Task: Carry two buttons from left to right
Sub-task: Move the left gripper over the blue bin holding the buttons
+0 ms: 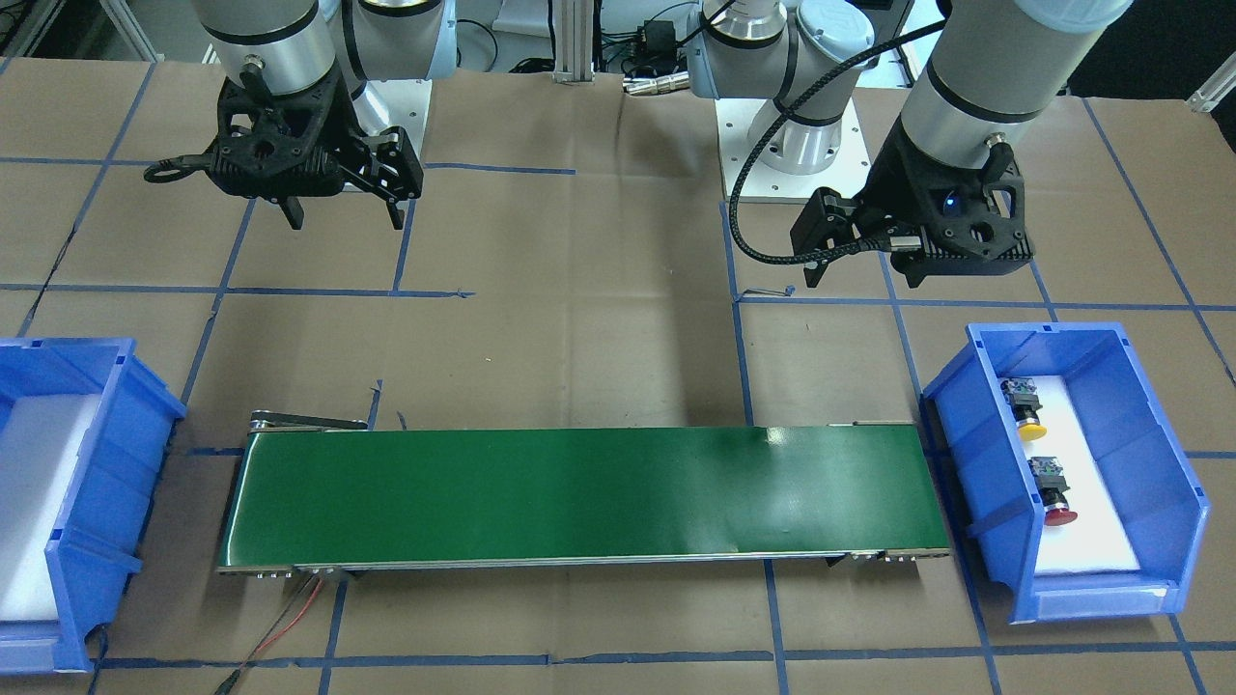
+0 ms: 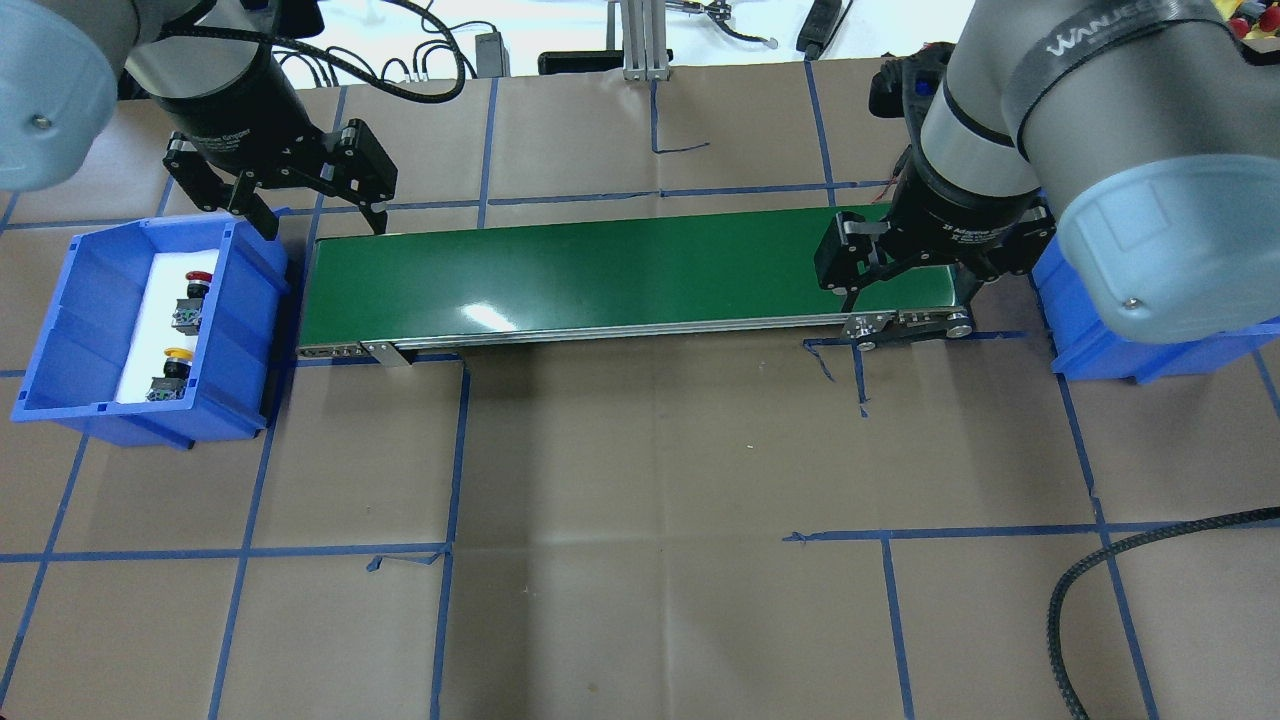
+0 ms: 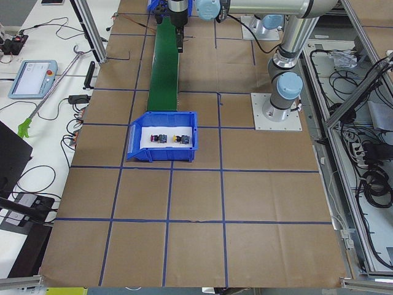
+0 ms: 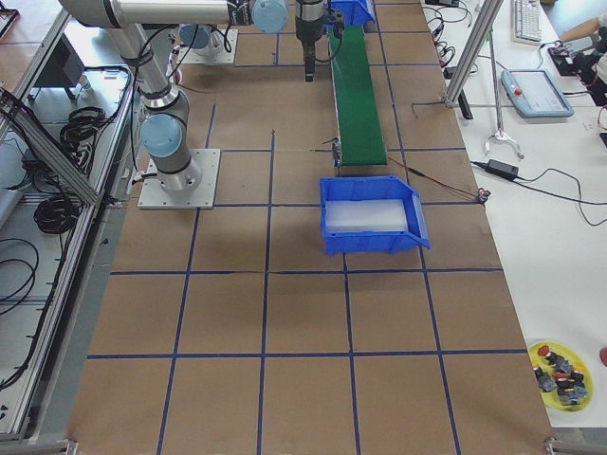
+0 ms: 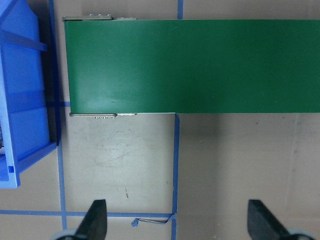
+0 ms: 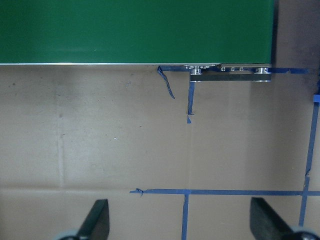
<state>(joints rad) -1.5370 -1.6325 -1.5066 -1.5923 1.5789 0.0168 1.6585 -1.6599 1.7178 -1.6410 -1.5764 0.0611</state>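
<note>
- In the blue source bin at the left edge of the overhead view: yellow button and red button, both lying on their sides on the white liner, apart from each other, neither lifted yet.
- By that bin's upper right corner in the same view: left gripper, hanging above the table, jaws spread wide, nothing between them.
- Over the right end of the green conveyor belt: right gripper, jaws likewise spread and empty.
- Just right of it, mostly hidden behind the arm: the destination bin.
- Probably light and rigid, hard plastic throughout, with smooth rounded caps apt to slip or roll under pressure.
- Best pinched across the squarer black-and-grey switch body rather than the cap, coming straight down between the bin walls.
</note>
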